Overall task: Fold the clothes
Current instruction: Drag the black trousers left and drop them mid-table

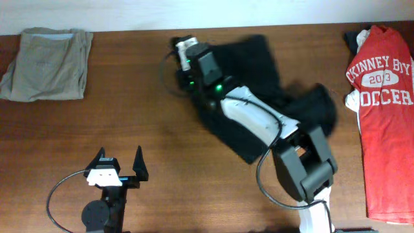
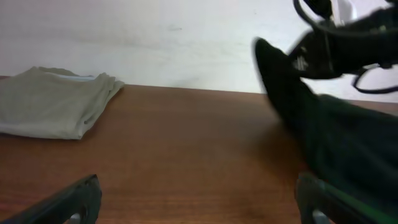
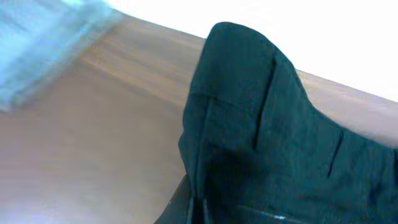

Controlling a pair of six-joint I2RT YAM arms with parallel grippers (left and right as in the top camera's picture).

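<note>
Black garment [image 1: 262, 61] lies mid-way along the table [image 1: 129, 110], one edge raised, pinched in my right gripper [image 1: 185, 53]; left gripper [image 1: 118, 162] spread wide near the front edge; grey-khaki garment [image 1: 45, 65] folded far left; red T-shirt [image 1: 385, 116] far right.

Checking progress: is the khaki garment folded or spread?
Folded: the khaki garment lies as a compact rectangle, stacked layers showing at its edge.

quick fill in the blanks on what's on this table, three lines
The folded grey-khaki garment lies on the robot's ____ side of the table.
The red T-shirt has ____ lettering.
The right gripper pinches the black garment, while the open left gripper holds ____.
Missing words: left; white; nothing.
</note>
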